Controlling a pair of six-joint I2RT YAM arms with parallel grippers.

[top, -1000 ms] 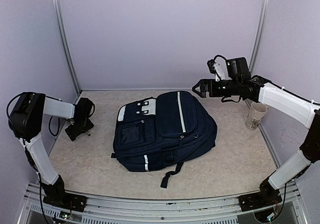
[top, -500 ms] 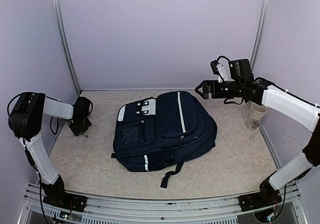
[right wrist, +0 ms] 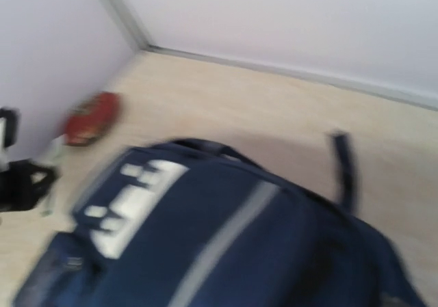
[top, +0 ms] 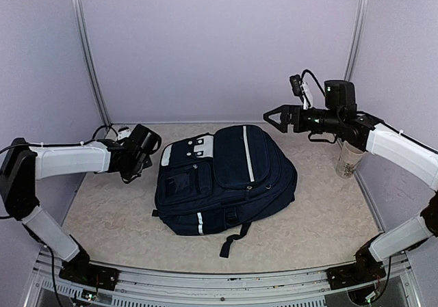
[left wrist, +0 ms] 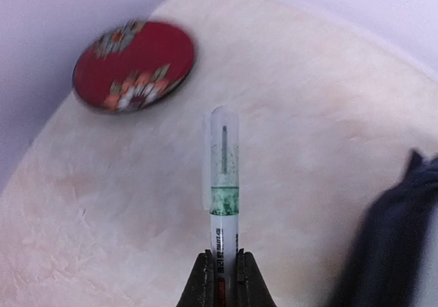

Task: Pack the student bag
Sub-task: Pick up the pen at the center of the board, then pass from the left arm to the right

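While the student bag (top: 226,177) lies flat at the centre of the overhead frame, my right gripper (top: 272,121) hangs open at its upper right, and my left gripper (left wrist: 222,273) pinches a clear-capped pen (left wrist: 224,177) at bottom centre of its wrist view.

My left arm (top: 68,158) and right arm (top: 404,148) wear smooth white plastic shells over the long links, with chunky matte black housings at every joint. Each arm ends in a black base block, the left base (top: 85,273) and the right base (top: 349,276), both on a ribbed silver aluminium rail (top: 219,286). A thin black cable (top: 311,80) loops loose above my right wrist, where a small green light (top: 329,85) glows on the housing. My left gripper (left wrist: 222,259) has two slim black fingers. My right gripper (top: 272,119) is black too.
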